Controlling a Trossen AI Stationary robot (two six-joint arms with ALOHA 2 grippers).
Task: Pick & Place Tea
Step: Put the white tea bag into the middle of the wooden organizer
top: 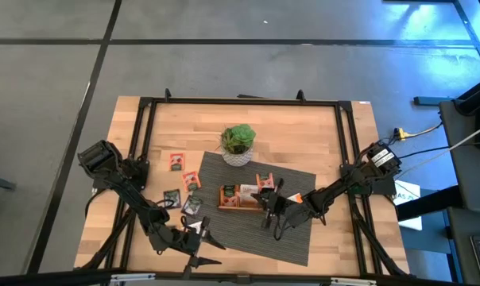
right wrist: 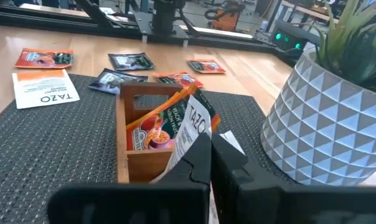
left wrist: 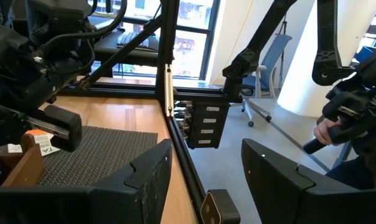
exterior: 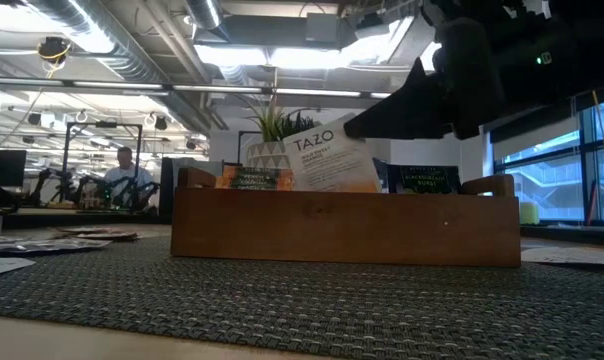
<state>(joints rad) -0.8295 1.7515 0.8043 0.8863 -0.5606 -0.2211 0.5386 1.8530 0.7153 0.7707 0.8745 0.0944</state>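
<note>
White and orange paper is clamped between the closed fingers of the right pincer [right wrist: 203, 163]: a tea sachet [right wrist: 191, 127] is held by its near edge, tilted, over the wooden tray [right wrist: 131, 127], which lies at about six o'clock from the plant pot [top: 238, 145] on the grey woven mat [top: 296, 238]. The step in hand is judged to be the placing of this sachet into the tray. It would be done well if the sachet were lowered upright into the compartment beneath it, beside the orange-red sachet [right wrist: 152, 127] already standing there, and released only once its lower edge is inside the walls, so that it is not left leaning over the rim. Farther out, at about nine o'clock from the tray, loose sachets [top: 183, 181] are scattered on mat and table [top: 319, 135], not yet collected. The left pincer [top: 199, 243] waits near the table's front edge with its fingers partly open and nothing held.
</note>
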